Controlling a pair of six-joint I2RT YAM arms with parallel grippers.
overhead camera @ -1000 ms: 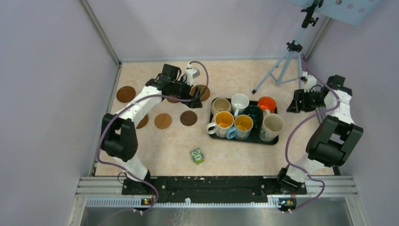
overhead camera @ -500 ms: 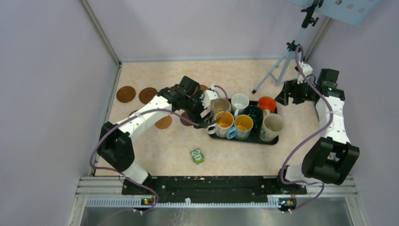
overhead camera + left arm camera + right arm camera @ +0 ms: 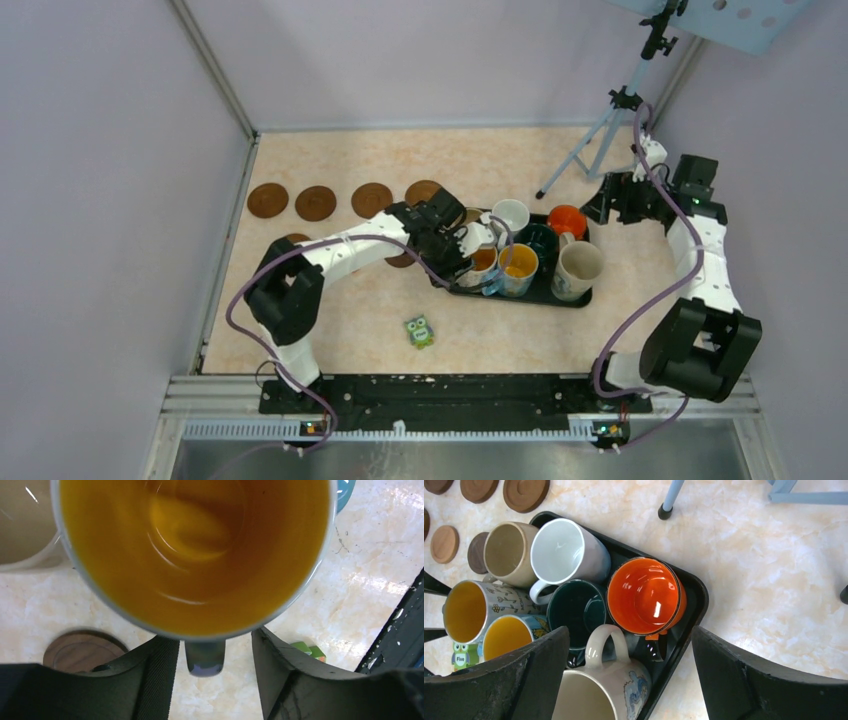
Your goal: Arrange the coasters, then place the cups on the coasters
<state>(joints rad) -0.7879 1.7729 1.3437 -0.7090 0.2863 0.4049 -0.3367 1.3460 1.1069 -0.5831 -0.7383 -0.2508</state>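
Coasters (image 3: 315, 203) lie in a row at the back left, and others sit nearer, partly under my left arm. The cups stand packed in a black tray (image 3: 520, 297). My left gripper (image 3: 468, 255) reaches over the tray's left end. In the left wrist view its open jaws straddle the dark handle (image 3: 205, 655) of a cup with an orange inside (image 3: 195, 555), with a gap on the right side. My right gripper (image 3: 610, 200) hovers open and empty, to the right of the tray. Its wrist view looks down on the orange-red cup (image 3: 644, 595) and a large cream cup (image 3: 599, 690).
A small green owl figure (image 3: 418, 331) stands on the table in front of the tray. A tripod (image 3: 600, 140) rises at the back right, one foot (image 3: 665, 512) close behind the tray. Walls close in the table on the left, back and right.
My left arm moved toward the front, from the coasters to the tray, and its jaws narrowed around a cup's handle. My right gripper opened wider and shifted slightly.
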